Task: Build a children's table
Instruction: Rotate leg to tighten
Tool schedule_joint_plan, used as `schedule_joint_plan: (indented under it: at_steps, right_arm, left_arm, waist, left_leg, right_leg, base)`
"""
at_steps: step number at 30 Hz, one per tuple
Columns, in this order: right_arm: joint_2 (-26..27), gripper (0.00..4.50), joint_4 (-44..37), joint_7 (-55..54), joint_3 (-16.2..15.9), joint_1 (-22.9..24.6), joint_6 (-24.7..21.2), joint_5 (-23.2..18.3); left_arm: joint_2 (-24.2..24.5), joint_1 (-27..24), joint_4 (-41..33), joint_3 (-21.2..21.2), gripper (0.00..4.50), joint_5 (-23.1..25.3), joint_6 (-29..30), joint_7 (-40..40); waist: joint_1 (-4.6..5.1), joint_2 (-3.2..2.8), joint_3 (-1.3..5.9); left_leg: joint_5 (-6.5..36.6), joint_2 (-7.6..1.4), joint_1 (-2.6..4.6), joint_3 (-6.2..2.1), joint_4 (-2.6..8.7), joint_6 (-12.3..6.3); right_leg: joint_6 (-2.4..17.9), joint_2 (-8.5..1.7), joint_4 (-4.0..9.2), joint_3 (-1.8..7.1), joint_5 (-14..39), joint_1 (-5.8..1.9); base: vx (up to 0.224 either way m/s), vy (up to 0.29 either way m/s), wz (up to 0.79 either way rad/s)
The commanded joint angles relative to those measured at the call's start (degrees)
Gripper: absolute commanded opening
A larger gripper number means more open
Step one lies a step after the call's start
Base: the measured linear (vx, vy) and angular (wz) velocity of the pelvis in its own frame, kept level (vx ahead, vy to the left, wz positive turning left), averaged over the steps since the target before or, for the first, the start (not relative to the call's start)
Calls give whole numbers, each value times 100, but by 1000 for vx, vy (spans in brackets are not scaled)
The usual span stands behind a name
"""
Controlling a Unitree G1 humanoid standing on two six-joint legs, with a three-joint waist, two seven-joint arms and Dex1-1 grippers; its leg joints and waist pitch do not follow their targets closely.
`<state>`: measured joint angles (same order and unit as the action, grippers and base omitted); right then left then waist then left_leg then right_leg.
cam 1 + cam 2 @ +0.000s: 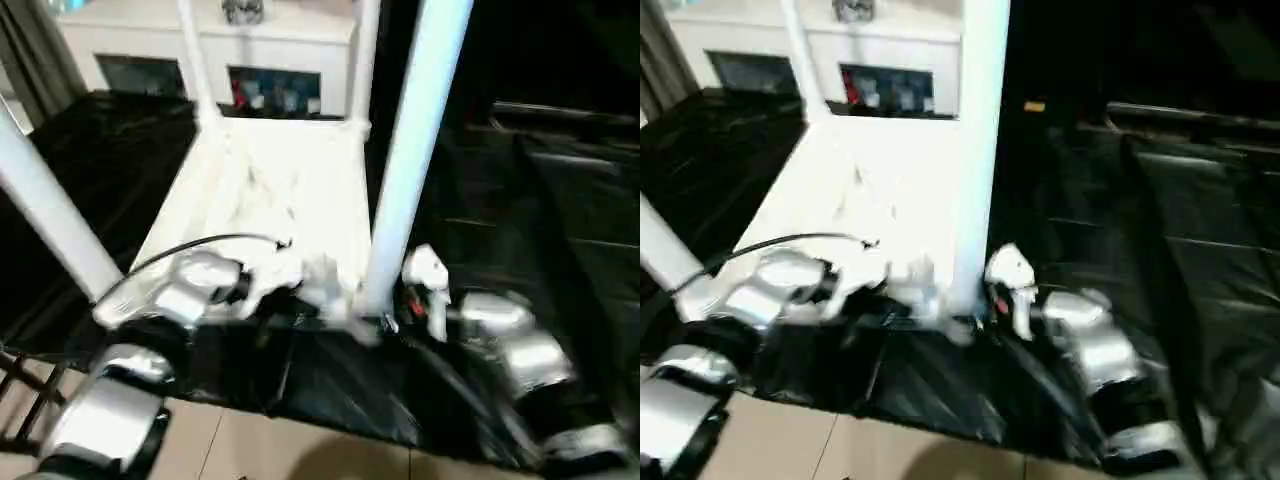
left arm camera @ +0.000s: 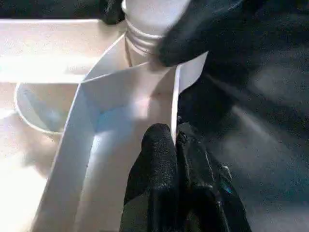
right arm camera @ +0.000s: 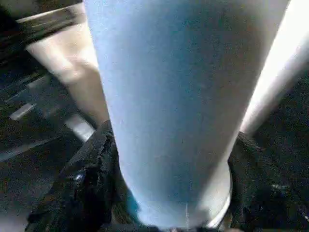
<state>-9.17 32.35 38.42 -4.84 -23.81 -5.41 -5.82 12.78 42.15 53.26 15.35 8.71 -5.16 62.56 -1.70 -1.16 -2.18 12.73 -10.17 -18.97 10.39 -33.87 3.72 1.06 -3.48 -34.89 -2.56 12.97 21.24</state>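
Tabletop (image 1: 290,190) upside down, left pincer (image 2: 175,159) pinching its rim, right pincer (image 3: 169,193) gripping leg (image 1: 415,150)

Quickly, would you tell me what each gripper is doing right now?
Left gripper: shut on the tabletop rim.
Right gripper: shut on the near right leg.

1. Silver, rounded forearm casings (image 1: 115,410) with black joint bands.
2. Thin black cable (image 1: 200,243) arching over left wrist.
3. White wrist housing (image 1: 428,272) with red mark on right arm.
4. Matte black, textured gripper fingers (image 2: 157,164); small teal spot on one.
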Motion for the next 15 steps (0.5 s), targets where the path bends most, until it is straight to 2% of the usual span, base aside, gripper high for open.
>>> schedule_joint_plan:
  at_steps: [1, 2, 4, 6, 7, 8, 10, 13, 14, 15]
  right_arm:
    - [393, 266, 323, -632, -188, -19, -150, 149]
    - [523, 266, 378, -884, -144, -39, -149, 170]
    - [826, 266, 461, -1497, -179, -106, -121, 373]
    - [932, 266, 384, -1520, -323, -105, 32, 526]
    - [932, 322, 384, -1520, -323, -105, 32, 526]
    - [966, 335, 349, -1515, -357, -98, 88, 571]
    - [925, 342, 211, -1401, -325, -106, 240, 551]
    - [648, 365, 61, -956, -277, -118, 294, 395]
    - [465, 384, -57, -534, -284, -81, 295, 256]
    - [335, 384, -134, -251, -316, -46, 308, 195]
  left_arm:
    - [-471, -197, -50, 213, 0, 63, 218, -318]
    - [-544, -230, -104, 222, 0, 69, 263, -399]
    - [-705, -326, -243, 276, 0, 103, 325, -562]
    - [-756, -389, -306, 327, 0, 137, 281, -600]
    - [-756, -389, -306, 327, 0, 137, 281, -600]
    - [-770, -412, -332, 344, 0, 152, 289, -619]
    - [-729, -465, -358, 354, 0, 148, 322, -558]
    - [-561, -478, -370, 312, 0, 133, 156, -482]
    - [-468, -485, -380, 273, 0, 90, 85, -377]
    - [-409, -490, -384, 247, 0, 54, 22, -289]
  waist:
    - [41, 18, 116]
    - [94, 23, 141]
    - [123, -2, 150]
    - [164, 8, 148]
    - [169, 9, 149]
    - [176, 8, 145]
    - [173, 9, 149]
    - [155, 12, 177]
    - [119, 21, 204]
    - [119, 21, 204]
  left_leg:
    - [1989, -319, 23, -221, 532, 76]
    - [1973, -318, -33, -259, 551, 35]
    - [1943, -320, -21, -255, 558, 26]
    - [1988, -316, -8, -240, 561, -13]
    - [1988, -321, -15, -237, 561, -31]
    - [1974, -319, -33, -235, 566, -72]
    - [1957, -326, -21, -225, 564, -98]
    - [1651, -330, -40, -190, 544, -187]
    - [1408, -328, -47, -163, 509, -341]
    - [1408, -328, -47, -163, 509, -341]
  right_leg:
    - [733, -561, 689, 270, 3329, -69]
    - [667, -570, 695, 273, 3254, -96]
    - [712, -553, 690, 278, 3046, -71]
    - [813, -533, 693, 286, 2766, -52]
    - [837, -539, 691, 292, 2708, -55]
    - [859, -537, 686, 297, 2646, -66]
    - [904, -540, 686, 308, 2555, -59]
    - [1093, -532, 630, 330, 1929, -93]
    - [1218, -528, 594, 326, 1471, -138]
    - [1218, -528, 594, 326, 1471, -138]
  base:
    - [0, 0, 0]
    - [0, 0, 0]
    - [0, 0, 0]
    - [0, 0, 0]
    - [0, 0, 0]
    - [0, 0, 0]
    - [0, 0, 0]
    - [0, 0, 0]
    - [0, 0, 0]
    - [54, -13, 10]
